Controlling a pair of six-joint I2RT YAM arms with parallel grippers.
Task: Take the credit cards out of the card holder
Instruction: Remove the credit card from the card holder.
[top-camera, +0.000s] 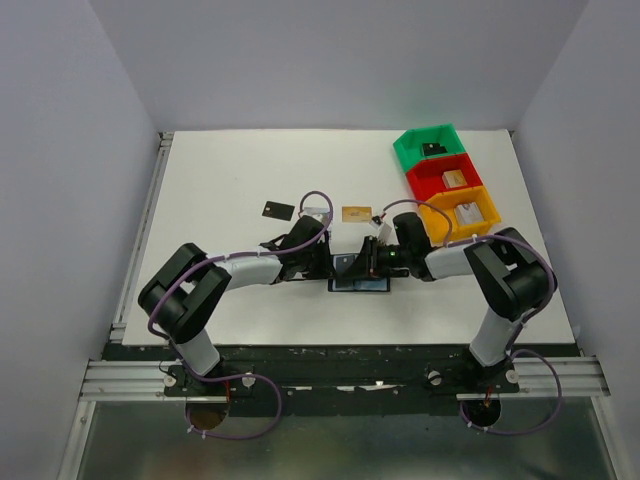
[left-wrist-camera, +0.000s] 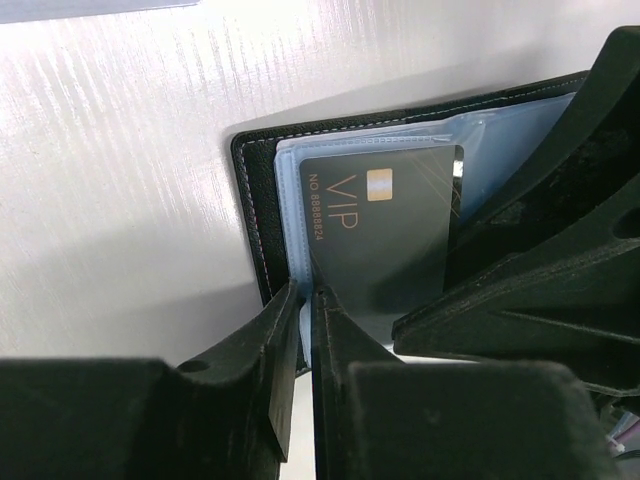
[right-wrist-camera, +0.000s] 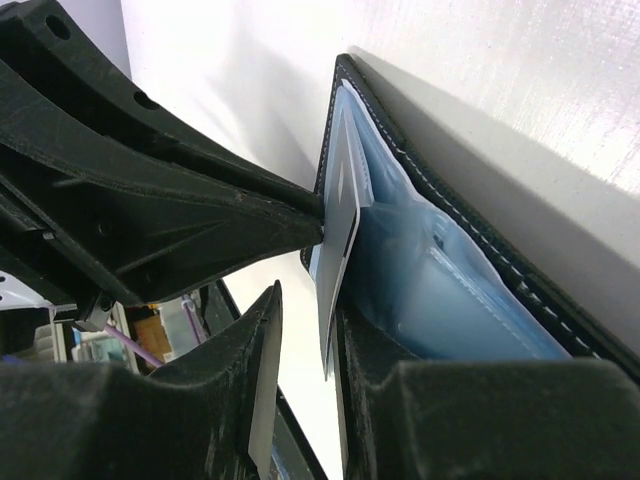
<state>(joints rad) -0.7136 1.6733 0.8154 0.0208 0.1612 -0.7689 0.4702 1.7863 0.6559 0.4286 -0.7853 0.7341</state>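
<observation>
black stitched card holder (left-wrist-camera: 255, 190) holds a glossy rectangular card (left-wrist-camera: 385, 240) in plastic.

Robotics lab test cell, seen from above. Plain pale grey walls (top-camera: 70, 150) are closing in a white table (top-camera: 220, 170) on three sides. Two black robot arms, the left arm (top-camera: 200, 285) and the right arm (top-camera: 505, 275), are standing bolted to an aluminium rail (top-camera: 125, 380) at the near edge, with purple cables (top-camera: 318, 193) looping along them. A green bin (top-camera: 401, 150), a red bin (top-camera: 415, 180) and an orange bin (top-camera: 488, 206), all plastic, are sitting in a row at the table's far right corner.
</observation>
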